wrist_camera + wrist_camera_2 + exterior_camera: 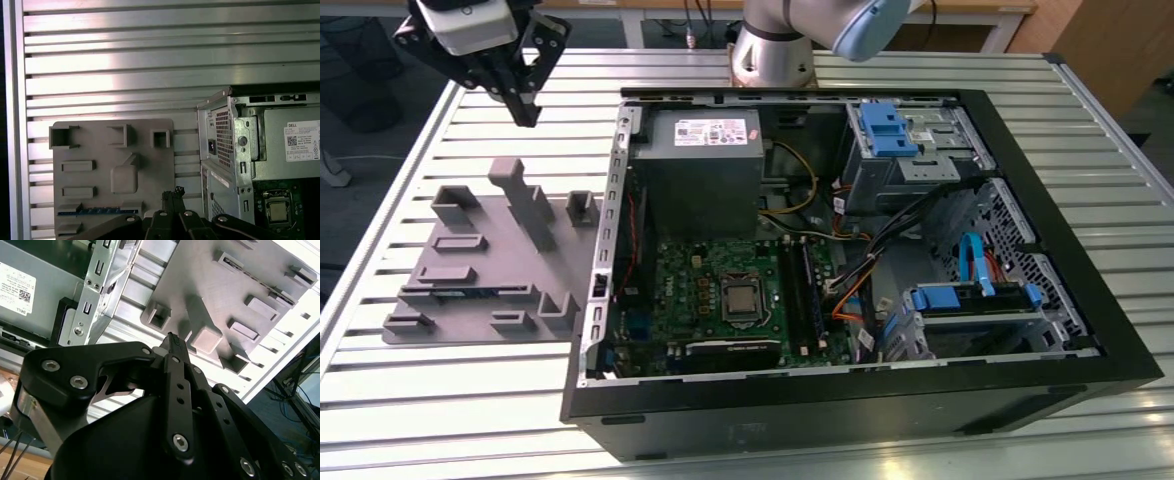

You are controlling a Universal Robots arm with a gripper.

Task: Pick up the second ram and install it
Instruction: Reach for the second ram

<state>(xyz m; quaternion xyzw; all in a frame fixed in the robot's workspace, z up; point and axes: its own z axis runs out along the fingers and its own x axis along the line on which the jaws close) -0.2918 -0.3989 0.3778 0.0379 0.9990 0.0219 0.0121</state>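
Single-arm workcell, seen in the exterior view and both wrist views. The end effector [527, 116] hangs above the slatted metal counter [454, 420], past the far edge of the grey tray [500, 255] and to the exterior view's left of the open computer case [854, 410]. Its two black fingers taper to a single tip and are pressed together with nothing between them. The same tip appears in the first wrist view [172, 192] and the second wrist view [172, 339], where it stands over the tray [210, 295] without touching it. The second ram [467, 292] stands on its long edge in a long slot along the tray's near edge in the exterior view, a thin blue strip among the upright grey blocks. In the first wrist view it shows as a blue line [95, 212] at the edge of the tray [90, 150], well apart from the fingertips. The tray sits on the counter [125, 65] just beside the case, on the exterior view's left. Inside the case lie the green motherboard [707, 270] with its processor socket [740, 298], also visible in the first wrist view [276, 210], and the grey power supply [700, 160] beyond the board.
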